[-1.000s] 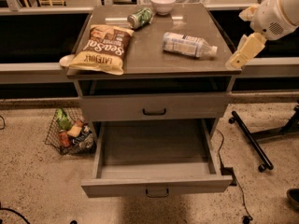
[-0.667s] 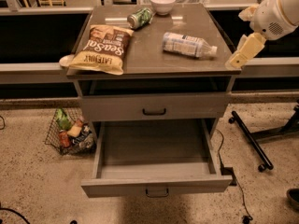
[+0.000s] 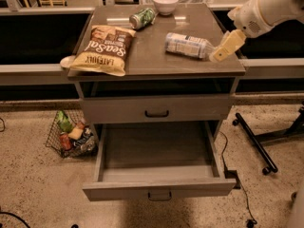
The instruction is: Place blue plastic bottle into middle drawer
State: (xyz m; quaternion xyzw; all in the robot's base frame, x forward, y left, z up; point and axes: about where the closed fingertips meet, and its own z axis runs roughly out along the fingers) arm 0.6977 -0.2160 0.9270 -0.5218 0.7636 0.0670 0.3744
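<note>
Chip bag [image 3: 104,50]: is showing "Sea Salt" in big letters; the smaller print is unclear.
Blue plastic bottle [image 3: 187,45]: is lying on its side on the surface [image 3: 156,65], right of the bag; its label text is too small to read.
Gripper [image 3: 222,49]: is hovering just beside the bottle's cap end; it is spread open.
Middle drawer [image 3: 190,188]: is standing pulled out, under a closed drawer [image 3: 118,109].
Back of surface: is carrying a green can [image 3: 142,18] and a bowl [image 3: 165,4].
Room: a wire basket [image 3: 71,134] is sitting on the speckled floor [image 3: 38,189].

A speckled floor [image 3: 28,184] carries a wire basket [image 3: 71,134] left and a black wheeled stand [image 3: 254,141] right.
</note>
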